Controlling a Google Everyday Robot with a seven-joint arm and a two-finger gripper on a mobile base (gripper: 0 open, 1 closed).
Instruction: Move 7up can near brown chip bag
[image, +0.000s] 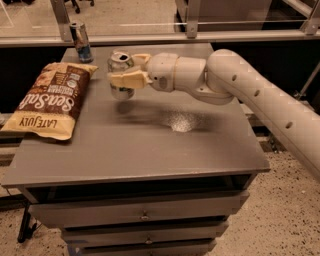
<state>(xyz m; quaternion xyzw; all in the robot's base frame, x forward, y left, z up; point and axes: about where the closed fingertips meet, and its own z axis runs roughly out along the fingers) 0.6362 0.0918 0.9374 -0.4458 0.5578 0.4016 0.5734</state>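
1. Gripper (120, 70): seen from the front of the cabinet, it sits over the rear left part of the table (150, 155), at the end of the white arm (260, 95) that reaches in from the right. Its two tan fingers (127, 79) are clamped on the sides of the 7up can (120, 91).
2. 7up can: held upright, silver top and tab uppermost. A soft shadow lies on the surface below and to its right, so it appears to hang clear of the table top, not to rest on it.
3. Brown chip bag (50, 97): lies flat along the left edge of the table, its "Sea Salt" lettering facing up. The can hangs just beside the bag's upper right corner, apart from it, with a narrow strip of grey table showing between them.
4. Blue-and-silver can (80, 42): stands at the back left corner, behind the bag; it plays no part in the task.
5. Progress, as judged: the pick and most of the carry look finished, since the can is off the surface and close to the bag.
6. Remaining, as judged: lower the can to the table beside the bag, let go, and draw the arm away without tipping the can or nudging the bag.
7. Drawers (145, 216): closed, below the table top.
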